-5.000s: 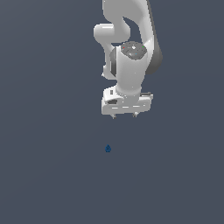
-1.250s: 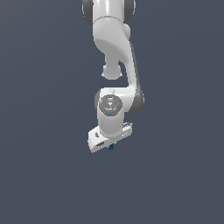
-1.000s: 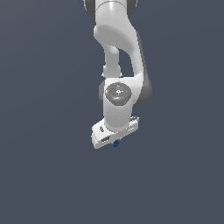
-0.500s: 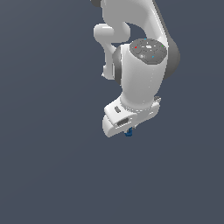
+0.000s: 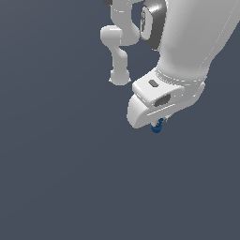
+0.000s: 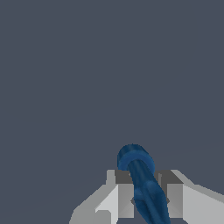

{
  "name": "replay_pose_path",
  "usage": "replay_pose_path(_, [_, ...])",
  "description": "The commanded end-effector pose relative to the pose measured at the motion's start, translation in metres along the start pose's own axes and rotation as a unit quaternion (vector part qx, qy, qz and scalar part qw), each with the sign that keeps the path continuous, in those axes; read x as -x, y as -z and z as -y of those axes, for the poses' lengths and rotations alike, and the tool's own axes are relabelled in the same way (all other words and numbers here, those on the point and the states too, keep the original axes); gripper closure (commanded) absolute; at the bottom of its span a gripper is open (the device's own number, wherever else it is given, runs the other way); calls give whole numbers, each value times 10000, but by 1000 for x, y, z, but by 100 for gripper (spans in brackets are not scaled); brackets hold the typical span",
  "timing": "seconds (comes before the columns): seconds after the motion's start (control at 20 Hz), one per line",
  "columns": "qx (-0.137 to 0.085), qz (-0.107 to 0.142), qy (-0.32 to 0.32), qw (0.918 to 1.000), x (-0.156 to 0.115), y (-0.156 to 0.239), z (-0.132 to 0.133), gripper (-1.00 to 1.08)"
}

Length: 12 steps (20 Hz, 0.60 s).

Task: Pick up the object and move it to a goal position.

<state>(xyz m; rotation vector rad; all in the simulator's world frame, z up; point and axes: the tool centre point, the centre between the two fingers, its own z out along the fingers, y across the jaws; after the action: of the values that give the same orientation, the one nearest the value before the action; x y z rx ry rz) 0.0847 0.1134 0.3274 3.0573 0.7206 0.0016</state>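
The gripper [image 5: 158,123] is clamped on the dark-blue object [image 5: 157,126], which sits right between the fingertips with its lower end poking out just below them. From the wrist view the object [image 6: 142,183] looks like a knobbly blue rod with a rounded head, squeezed between the two grey fingers [image 6: 124,192], one on each side and both touching it. The whole hand hangs in the air against plain grey ground; nothing else is near it, and no goal marker shows in either view.

What worries me from where I stand is how small the thing is beside that big white hand. Only a short stretch of the finger pads seems to bear on it, and its surface is rounded and bumpy, so the grip is probably a thin one. A quick swing or a sharp stop of the arm could let it twist between the pads or slide out past the tips. Since most of it is hidden under the hand in the exterior view, a slow slip might go unnoticed until it dropped.
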Motion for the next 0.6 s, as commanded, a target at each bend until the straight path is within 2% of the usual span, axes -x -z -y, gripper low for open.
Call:
replay_pose_path(0.0, [-2, 6, -2, 10000, -5, 21, 9, 108])
replay_pose_path(0.55, [-5, 4, -8, 10000, -22, 83, 33, 108])
